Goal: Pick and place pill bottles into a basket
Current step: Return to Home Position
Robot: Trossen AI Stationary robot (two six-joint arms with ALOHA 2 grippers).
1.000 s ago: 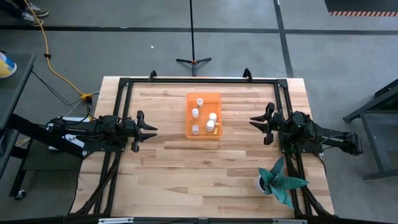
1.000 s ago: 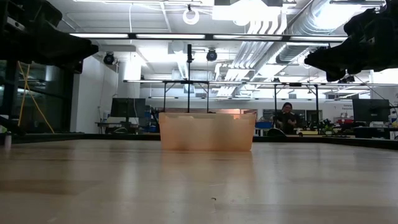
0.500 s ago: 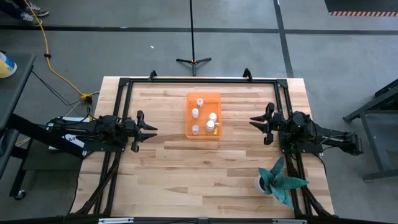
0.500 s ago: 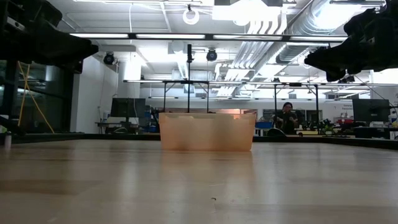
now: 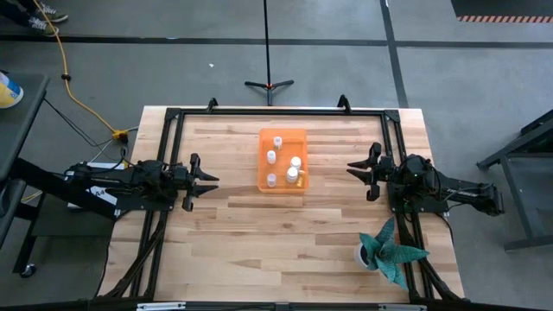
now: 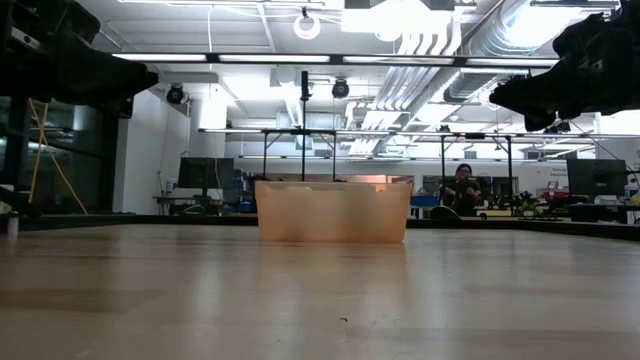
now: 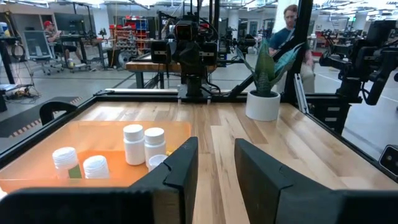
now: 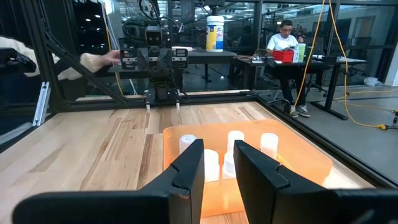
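Observation:
The translucent orange basket point(image 5: 282, 160) stands on the wooden table, a little toward its far edge; it also shows in the low view point(image 6: 333, 211). Several white-capped pill bottles point(image 5: 294, 169) stand inside it, seen in the left wrist view point(image 7: 143, 144) and the right wrist view point(image 8: 235, 148). My left gripper point(image 5: 210, 180) hovers open and empty left of the basket, fingers pointing toward it point(image 7: 215, 167). My right gripper point(image 5: 353, 168) hovers open and empty right of the basket point(image 8: 217, 165).
A white pot with a teal plant point(image 5: 389, 251) stands near the table's near right corner, also in the left wrist view point(image 7: 263, 93). A black frame point(image 5: 281, 111) runs along the table's edges. People sit and stand in the room beyond.

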